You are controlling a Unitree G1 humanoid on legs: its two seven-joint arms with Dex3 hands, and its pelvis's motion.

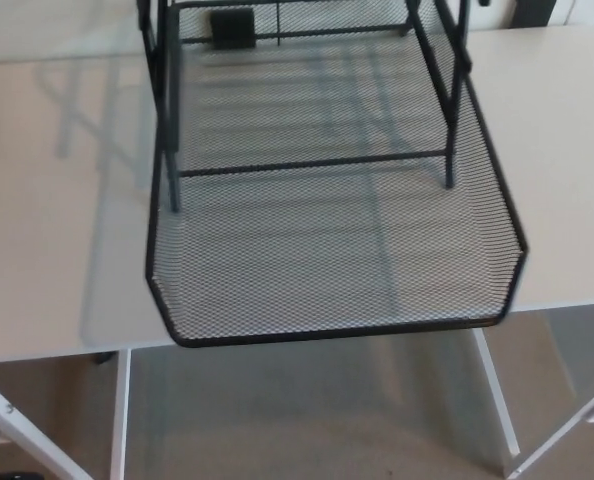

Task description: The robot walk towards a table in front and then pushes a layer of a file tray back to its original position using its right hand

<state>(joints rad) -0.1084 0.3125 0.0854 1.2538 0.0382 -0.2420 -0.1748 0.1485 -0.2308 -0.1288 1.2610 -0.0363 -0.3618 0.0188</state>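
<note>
The file tray (317, 150) frame's upper part is cut off by the top edge.
</note>
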